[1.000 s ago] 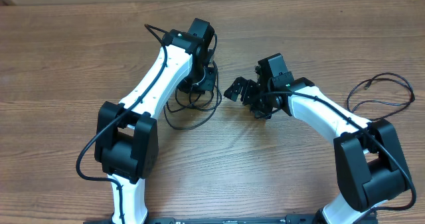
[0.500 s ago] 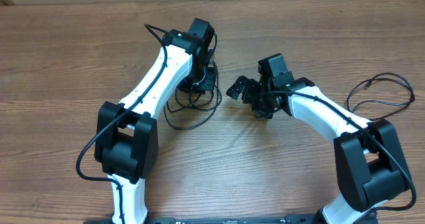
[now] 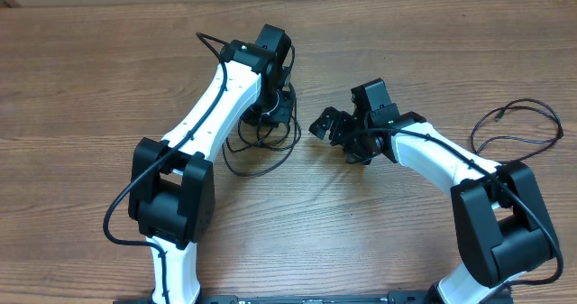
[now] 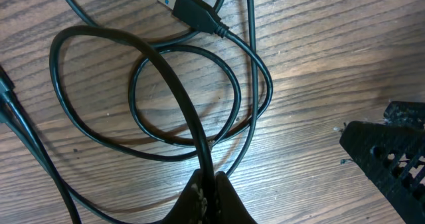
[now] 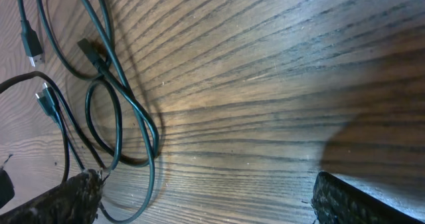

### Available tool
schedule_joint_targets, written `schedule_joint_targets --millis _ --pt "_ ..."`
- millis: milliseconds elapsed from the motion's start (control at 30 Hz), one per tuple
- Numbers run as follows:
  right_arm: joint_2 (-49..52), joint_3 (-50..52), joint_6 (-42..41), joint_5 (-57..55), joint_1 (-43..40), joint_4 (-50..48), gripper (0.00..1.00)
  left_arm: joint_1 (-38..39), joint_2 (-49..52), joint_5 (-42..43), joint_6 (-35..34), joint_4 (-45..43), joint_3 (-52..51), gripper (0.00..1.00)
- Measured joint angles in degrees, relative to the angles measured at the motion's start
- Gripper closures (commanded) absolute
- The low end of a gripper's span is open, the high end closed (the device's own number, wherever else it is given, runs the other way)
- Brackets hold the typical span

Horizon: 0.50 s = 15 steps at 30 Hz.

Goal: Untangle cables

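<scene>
Thin black looping cables (image 4: 192, 125) lying on brown wooden table (image 3: 90, 69), one strand being pinched in closed left gripper (image 4: 211, 191); right gripper (image 3: 335, 134) hovering nearby, gaping wide, empty.

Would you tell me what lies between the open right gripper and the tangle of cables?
Only a narrow stretch of bare wooden table; the overhead view shows the right gripper and the cables apart.
</scene>
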<state>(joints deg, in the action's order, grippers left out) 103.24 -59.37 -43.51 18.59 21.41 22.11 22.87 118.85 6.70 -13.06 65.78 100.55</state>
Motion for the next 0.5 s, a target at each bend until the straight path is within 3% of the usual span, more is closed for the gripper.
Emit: schedule_joint_targets --millis 267,500 --pt "1.3 0.0 0.0 0.0 0.0 -0.6 0.00 0.0 0.0 0.0 0.0 0.0 0.0 0.96" --pt "1.3 0.0 -0.4 0.0 0.0 -0.6 0.30 0.0 0.0 0.0 0.0 0.0 0.0 0.96"
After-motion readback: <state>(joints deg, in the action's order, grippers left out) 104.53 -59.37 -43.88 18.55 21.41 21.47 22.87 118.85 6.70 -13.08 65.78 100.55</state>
